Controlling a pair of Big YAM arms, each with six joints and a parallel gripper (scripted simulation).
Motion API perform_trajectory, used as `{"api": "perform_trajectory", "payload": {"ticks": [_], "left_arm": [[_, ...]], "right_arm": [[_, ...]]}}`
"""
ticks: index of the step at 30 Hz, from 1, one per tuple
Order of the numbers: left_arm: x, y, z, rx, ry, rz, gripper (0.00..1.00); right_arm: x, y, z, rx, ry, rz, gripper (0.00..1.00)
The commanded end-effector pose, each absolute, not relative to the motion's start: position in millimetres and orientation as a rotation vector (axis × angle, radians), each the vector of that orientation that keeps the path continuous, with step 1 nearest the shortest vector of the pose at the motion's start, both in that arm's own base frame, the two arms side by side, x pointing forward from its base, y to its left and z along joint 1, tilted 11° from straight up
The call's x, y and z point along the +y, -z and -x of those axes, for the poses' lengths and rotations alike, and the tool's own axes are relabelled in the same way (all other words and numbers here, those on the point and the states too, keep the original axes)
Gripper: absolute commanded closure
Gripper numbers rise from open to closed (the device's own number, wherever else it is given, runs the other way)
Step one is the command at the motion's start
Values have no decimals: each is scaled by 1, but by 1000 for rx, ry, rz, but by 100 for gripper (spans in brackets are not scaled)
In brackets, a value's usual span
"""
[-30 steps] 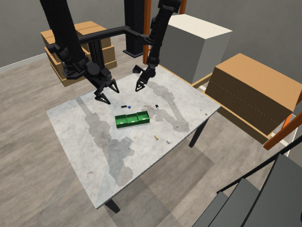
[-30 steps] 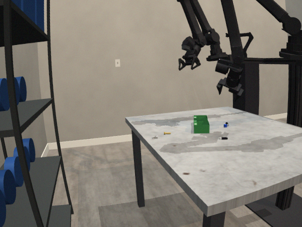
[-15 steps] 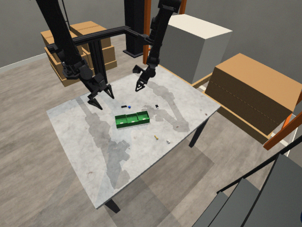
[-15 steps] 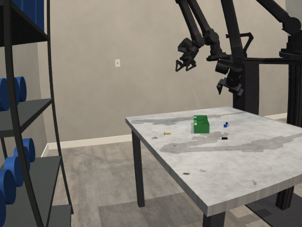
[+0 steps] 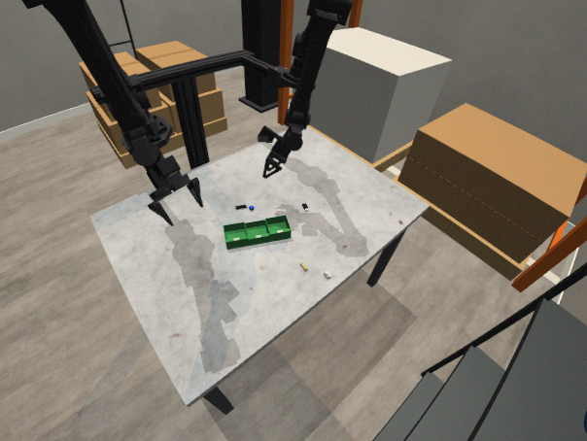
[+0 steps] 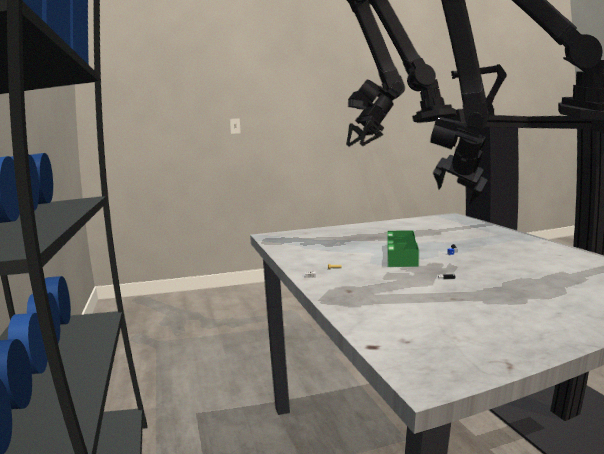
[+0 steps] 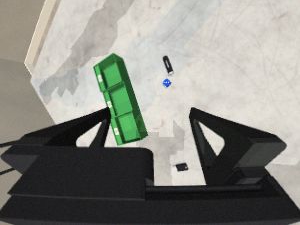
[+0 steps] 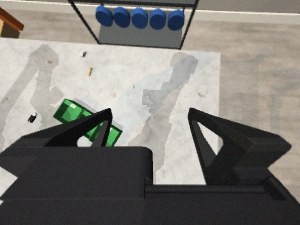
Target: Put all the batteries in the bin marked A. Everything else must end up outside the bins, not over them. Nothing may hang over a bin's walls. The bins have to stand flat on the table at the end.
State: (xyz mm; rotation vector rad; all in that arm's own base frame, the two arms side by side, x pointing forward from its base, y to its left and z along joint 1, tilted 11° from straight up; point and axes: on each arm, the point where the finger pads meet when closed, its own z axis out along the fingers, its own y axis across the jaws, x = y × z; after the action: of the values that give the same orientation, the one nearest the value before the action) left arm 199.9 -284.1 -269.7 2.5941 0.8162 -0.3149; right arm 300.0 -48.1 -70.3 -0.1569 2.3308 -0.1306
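A green bin with three compartments [image 5: 258, 232] stands flat mid-table; its white labels are too small to read. It also shows in the left wrist view [image 7: 120, 101]. Behind it lie a small black cylinder [image 5: 240, 207] and a tiny blue piece [image 5: 251, 208]. A short black piece with a white end [image 5: 305, 206] lies off the bin's far right corner. A yellow bolt [image 5: 303, 266] and a small white piece [image 5: 328, 275] lie toward the front right. My left gripper [image 5: 268, 174] is open and empty, high above the back of the table. My right gripper [image 5: 184, 213] is open and empty above the back left.
The black gantry post [image 5: 191, 121] stands at the table's back edge. Cardboard boxes [image 5: 491, 180] and a white block [image 5: 384, 87] stand beyond the right side. A shelf rack with blue rolls [image 6: 35, 250] stands off the table's front side.
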Motion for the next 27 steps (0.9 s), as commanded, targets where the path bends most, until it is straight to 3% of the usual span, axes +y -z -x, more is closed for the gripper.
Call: {"api": "perform_trajectory", "payload": {"ticks": [1, 27], "left_arm": [[-286, 268, -201, 812, 312, -2591, 0], [-286, 268, -201, 812, 312, -2591, 0]], "right_arm": [[-68, 64, -295, 2324, 168, 90, 0], [-174, 64, -248, 2320, 360, -361, 0]]}}
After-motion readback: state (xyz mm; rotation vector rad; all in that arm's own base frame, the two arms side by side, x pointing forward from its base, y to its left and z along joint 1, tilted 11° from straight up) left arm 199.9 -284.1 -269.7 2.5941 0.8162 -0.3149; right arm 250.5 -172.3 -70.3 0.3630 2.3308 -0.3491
